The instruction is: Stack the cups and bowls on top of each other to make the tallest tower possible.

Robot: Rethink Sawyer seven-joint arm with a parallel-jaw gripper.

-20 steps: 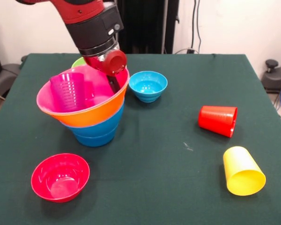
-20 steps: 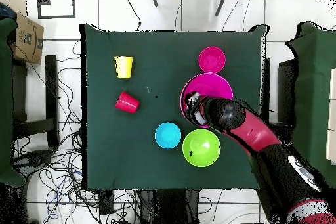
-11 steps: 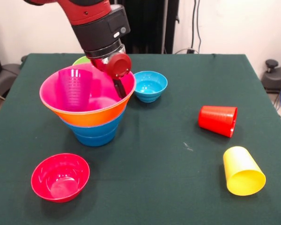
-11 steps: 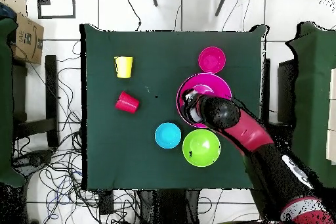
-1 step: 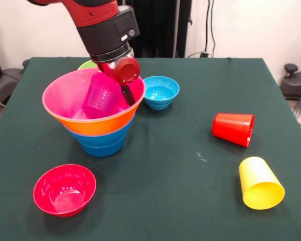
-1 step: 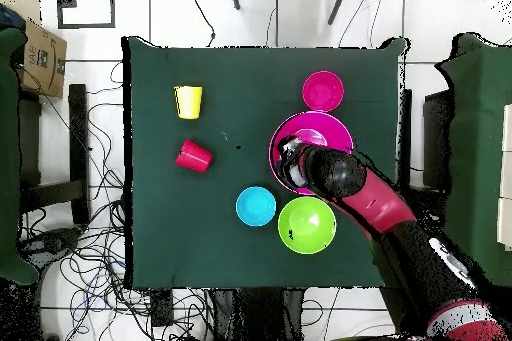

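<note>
The tower stands left of centre: blue bowls at the base, an orange bowl above, and a wide pink bowl on top. A translucent purple cup lies tilted inside the pink bowl. My gripper reaches down just inside the pink bowl's right rim, beside the cup; in the overhead view the gripper sits over the pink bowl. A red cup and a yellow cup lie on their sides at the right.
A small light-blue bowl stands right of the tower. A small red bowl sits at the front left. A green bowl peeks out behind the tower. The green table's edge runs along the back.
The tower went from tilted to level as the gripper moved a little sideways. Since then the purple cup has tipped from upright at the bowl's left toward its middle.
</note>
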